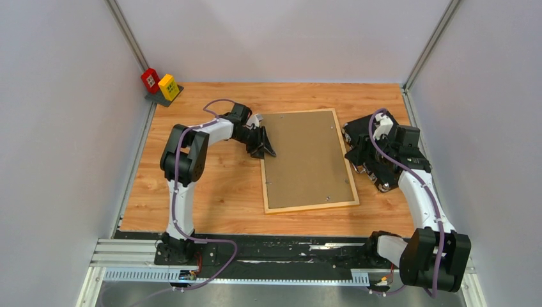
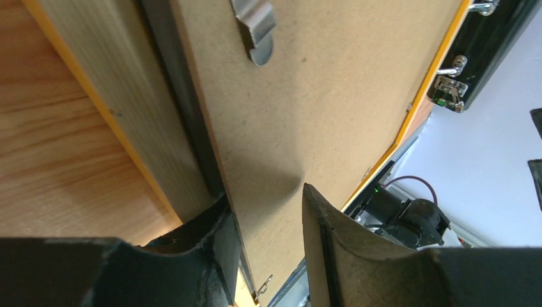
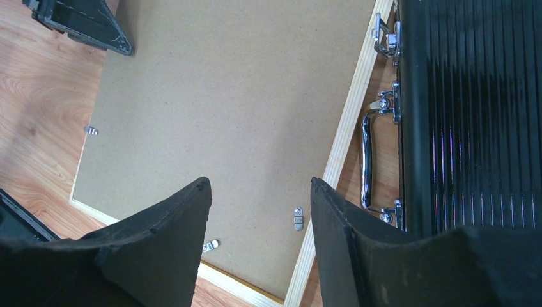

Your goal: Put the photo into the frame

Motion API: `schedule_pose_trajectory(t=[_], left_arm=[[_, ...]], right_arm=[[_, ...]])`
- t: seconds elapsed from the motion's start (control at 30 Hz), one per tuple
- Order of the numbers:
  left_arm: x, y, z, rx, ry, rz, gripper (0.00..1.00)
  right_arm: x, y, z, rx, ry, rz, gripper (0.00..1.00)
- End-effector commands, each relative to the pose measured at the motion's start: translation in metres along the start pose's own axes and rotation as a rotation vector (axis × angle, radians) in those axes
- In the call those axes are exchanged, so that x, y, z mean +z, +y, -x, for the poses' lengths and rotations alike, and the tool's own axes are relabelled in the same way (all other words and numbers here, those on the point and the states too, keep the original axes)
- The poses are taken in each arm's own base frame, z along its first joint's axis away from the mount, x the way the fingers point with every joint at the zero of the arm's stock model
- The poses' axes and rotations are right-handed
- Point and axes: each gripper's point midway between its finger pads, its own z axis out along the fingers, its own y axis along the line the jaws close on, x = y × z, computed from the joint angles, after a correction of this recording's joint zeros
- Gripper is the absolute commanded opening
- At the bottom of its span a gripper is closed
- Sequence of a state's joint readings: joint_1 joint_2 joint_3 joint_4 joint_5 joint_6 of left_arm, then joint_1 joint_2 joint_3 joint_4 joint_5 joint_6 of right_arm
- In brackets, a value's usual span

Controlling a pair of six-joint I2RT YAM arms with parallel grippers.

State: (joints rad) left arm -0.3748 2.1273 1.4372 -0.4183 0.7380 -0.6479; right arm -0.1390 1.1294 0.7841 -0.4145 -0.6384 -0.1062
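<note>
The thin light-wood rectangular frame (image 1: 312,207) lies face down mid-table, filled by a brown hardboard backing panel (image 1: 307,157). The left gripper (image 2: 263,195), fingers half-parted, straddles the panel's left edge. The right gripper (image 3: 259,185) hovers over the frame's right side, moderately wide, gripping nothing.

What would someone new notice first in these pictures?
The big wooden frame lies face down at the centre of the table, a brown backing panel filling it. The left gripper sits at its left edge near the far corner, and a black case with chrome handles lies just right of the frame. Red and yellow blocks stand in the far left corner.
</note>
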Motion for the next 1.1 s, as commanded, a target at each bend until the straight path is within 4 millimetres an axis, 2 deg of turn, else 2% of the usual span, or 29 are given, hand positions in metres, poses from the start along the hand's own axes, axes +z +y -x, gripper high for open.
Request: schedule_pose_trajectory(t=[0.0, 0.33, 0.5, 0.57, 0.7, 0.93, 1.07], left_arm=[[0.005, -0.013, -0.001, 0.035, 0.033, -0.01, 0.42], [0.009, -0.008, 0.0, 0.036, 0.04, 0.008, 0.21], [0.011, -0.004, 0.001, 0.038, 0.048, 0.021, 0.04], [0.011, -0.004, 0.001, 0.04, 0.051, 0.021, 0.0], [0.011, -0.002, -0.001, 0.04, 0.058, 0.03, 0.0], [0.009, 0.002, -0.001, 0.052, 0.056, 0.065, 0.0], [0.011, 0.005, -0.002, 0.06, 0.065, 0.084, 0.0]], right_arm=[[0.0, -0.001, 0.004, -0.018, -0.014, 0.01, 0.57], [0.003, -0.008, -0.002, -0.02, 0.006, -0.019, 0.57], [0.011, -0.018, -0.009, -0.016, 0.047, -0.063, 0.57], [0.014, -0.019, -0.011, -0.024, 0.064, -0.079, 0.57], [0.026, -0.02, -0.019, -0.072, 0.117, -0.114, 0.57], [0.044, -0.037, -0.033, -0.095, 0.196, -0.178, 0.56], [0.058, -0.039, -0.045, -0.109, 0.249, -0.185, 0.56]])
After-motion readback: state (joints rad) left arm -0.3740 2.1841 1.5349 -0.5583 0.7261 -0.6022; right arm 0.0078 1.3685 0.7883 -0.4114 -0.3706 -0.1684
